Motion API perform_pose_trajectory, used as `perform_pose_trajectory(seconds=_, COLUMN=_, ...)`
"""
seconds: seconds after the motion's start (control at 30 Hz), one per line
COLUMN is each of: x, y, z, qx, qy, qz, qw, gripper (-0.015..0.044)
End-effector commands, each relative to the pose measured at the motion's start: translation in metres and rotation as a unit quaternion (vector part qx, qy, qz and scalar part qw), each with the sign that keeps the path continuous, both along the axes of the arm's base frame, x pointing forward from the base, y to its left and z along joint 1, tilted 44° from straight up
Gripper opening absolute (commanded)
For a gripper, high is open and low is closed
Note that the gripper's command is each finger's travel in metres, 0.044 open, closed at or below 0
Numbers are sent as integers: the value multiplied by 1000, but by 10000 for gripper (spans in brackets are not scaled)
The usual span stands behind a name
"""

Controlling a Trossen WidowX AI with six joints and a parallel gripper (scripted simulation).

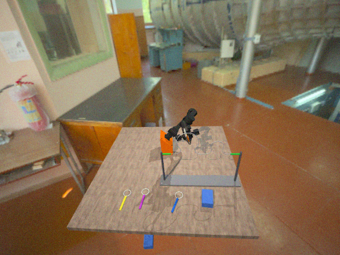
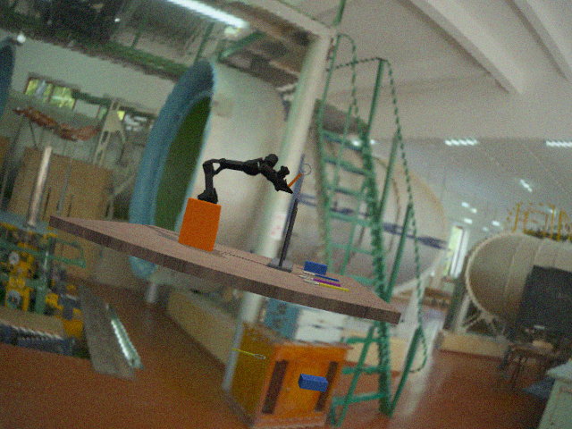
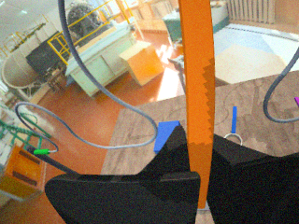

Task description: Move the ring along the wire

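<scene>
Item: one black gripper (image 1: 189, 143) (image 2: 291, 191) (image 3: 183, 131), its fingers clamping on an orange handle (image 1: 188, 138) (image 2: 294, 179) (image 3: 198, 84).

Item: one ring (image 1: 184, 132) (image 2: 311, 169), extending from that handle above the table (image 1: 132, 164) (image 2: 258, 272) (image 3: 128, 135). In the top view it is appearing between the two posts, nearer the left-hand one in the picture; whether the wire is passing through it or touching it, one cannot tell.

Item: one looping grey wire (image 3: 77, 53), running between two green parts (image 1: 166, 153) (image 1: 235, 154), each adjoining a dark post (image 1: 163, 167) (image 1: 237, 167). Both posts are standing on a flat grey base (image 1: 200, 180).

Item: three spare rings, lying on the table with a yellow handle (image 1: 122, 202), a magenta handle (image 1: 142, 201) and a blue handle (image 1: 175, 204).

Item: one blue block (image 1: 207, 198) (image 2: 315, 267) (image 3: 167, 134), resting near the blue handle.
</scene>
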State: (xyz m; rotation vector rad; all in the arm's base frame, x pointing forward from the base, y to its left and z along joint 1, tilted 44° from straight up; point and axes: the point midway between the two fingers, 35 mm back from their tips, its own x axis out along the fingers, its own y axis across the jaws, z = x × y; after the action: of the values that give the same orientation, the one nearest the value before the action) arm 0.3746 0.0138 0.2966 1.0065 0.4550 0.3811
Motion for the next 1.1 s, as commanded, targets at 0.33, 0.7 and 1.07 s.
perform_pose_trajectory(seconds=0.33, x=-1, y=3, z=3, qx=86, qy=7, qz=-3, qw=996, gripper=-150)
perform_pose_trajectory(seconds=0.7, x=-1, y=5, z=8, qx=154, qy=10, qz=-7, qw=988, gripper=-150)
perform_pose_trajectory(seconds=1.07, x=0, y=6, z=12, qx=214, qy=13, qz=-10, qw=977, gripper=-150)
